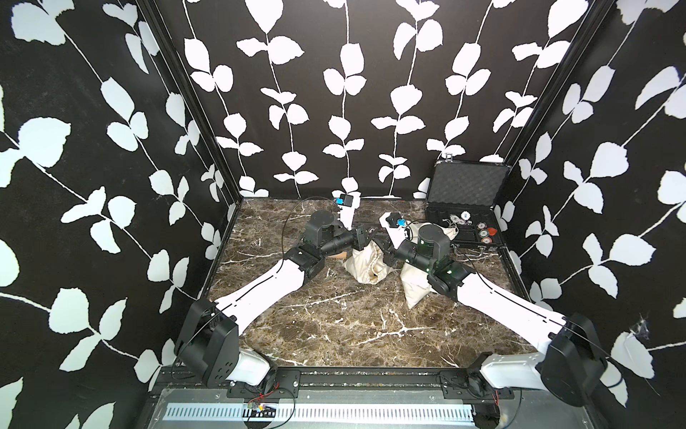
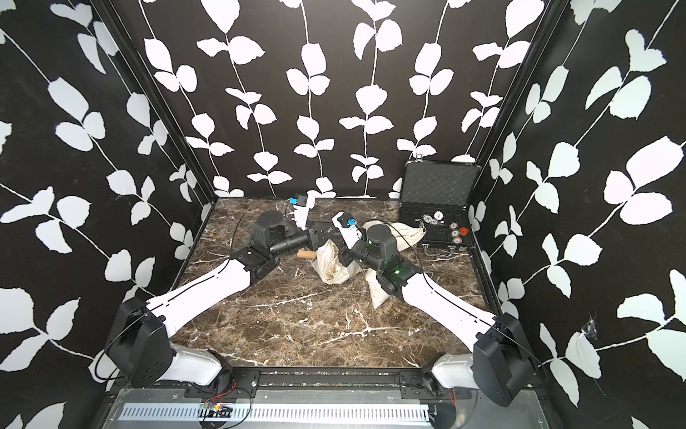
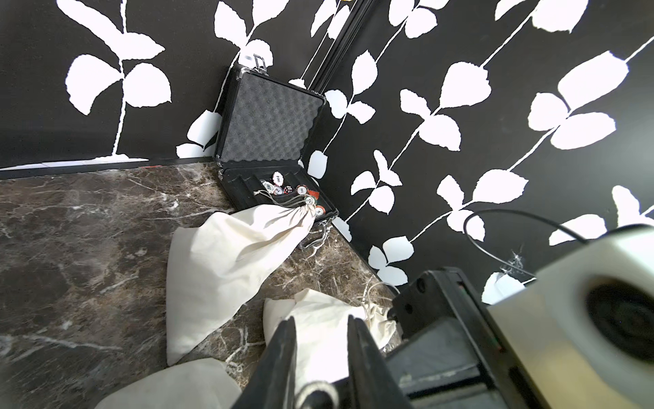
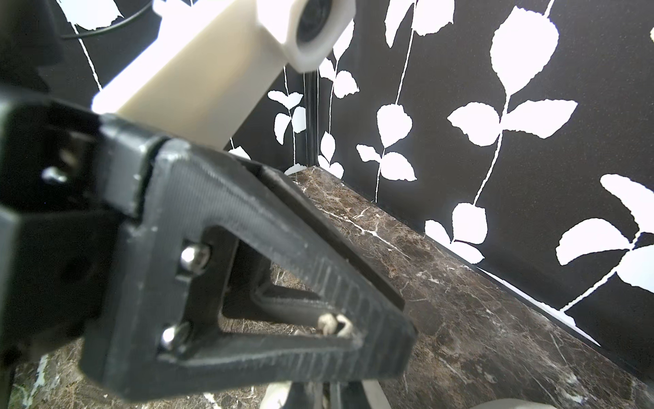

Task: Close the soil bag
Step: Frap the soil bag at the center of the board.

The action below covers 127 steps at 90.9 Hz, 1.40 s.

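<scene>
Open foam-lined case [image 1: 468, 184], poker chips [image 1: 484, 233] inside; wooden peg [image 2: 306, 254] on marble tabletop [image 1: 334, 327].

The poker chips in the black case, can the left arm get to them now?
Probably not easily. The left gripper is at the open soil bag, and the right arm looks to sit between it and the poker chips. Another cloth bag lies with its neck over the black case.

The soil bag [image 1: 365, 265] lies near the middle of the surface [image 1: 334, 327], toward the far edge. A wooden peg [image 2: 306, 254] lies just left of it, a second bag [image 1: 412, 291] just right. A third bag [image 2: 404, 230] lies behind that, its neck over the front of the case [image 1: 466, 185] in the far right corner, which holds chips [image 1: 460, 220].
</scene>
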Tool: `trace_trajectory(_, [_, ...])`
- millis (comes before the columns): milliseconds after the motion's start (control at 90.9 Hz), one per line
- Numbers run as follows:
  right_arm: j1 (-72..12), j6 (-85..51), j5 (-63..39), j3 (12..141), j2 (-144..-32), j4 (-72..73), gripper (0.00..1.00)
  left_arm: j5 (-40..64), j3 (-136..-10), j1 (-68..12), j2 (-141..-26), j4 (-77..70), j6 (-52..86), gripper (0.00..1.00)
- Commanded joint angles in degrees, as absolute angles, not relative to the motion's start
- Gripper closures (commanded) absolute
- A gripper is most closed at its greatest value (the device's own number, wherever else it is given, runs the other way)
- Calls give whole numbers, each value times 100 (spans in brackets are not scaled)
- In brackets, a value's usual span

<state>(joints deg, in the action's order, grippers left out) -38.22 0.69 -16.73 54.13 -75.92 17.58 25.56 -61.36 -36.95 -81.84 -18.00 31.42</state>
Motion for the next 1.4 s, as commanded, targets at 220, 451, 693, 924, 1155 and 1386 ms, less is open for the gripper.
trace_trajectory(220, [-3809, 26, -1465, 5245, -7594, 2403, 94, 2465, -6080, -3757, -8110, -1855, 3273, 100])
trace_trajectory(451, [-3814, 151, -893, 5066, -6851, 1500, 44, 1890, -6653, -3769, -7786, -1113, 2721, 100])
trace_trajectory(693, [-3841, -40, -881, 5556, -6569, 439, 30, 1934, -7069, -3766, -7778, -969, 2633, 100])
trace_trajectory(924, [-3926, -287, -1231, 5953, -6900, 687, 27, 1986, -7221, -3762, -7787, -943, 2645, 100])
trace_trajectory(1155, [-3931, -292, -1296, 6375, -7482, 923, 31, 2018, -7254, -3762, -7756, -1030, 2703, 100])
trace_trajectory(1386, [-3890, -8, -414, 6121, -7893, 595, 52, 1533, -7528, -3608, -7434, -749, 2545, 100])
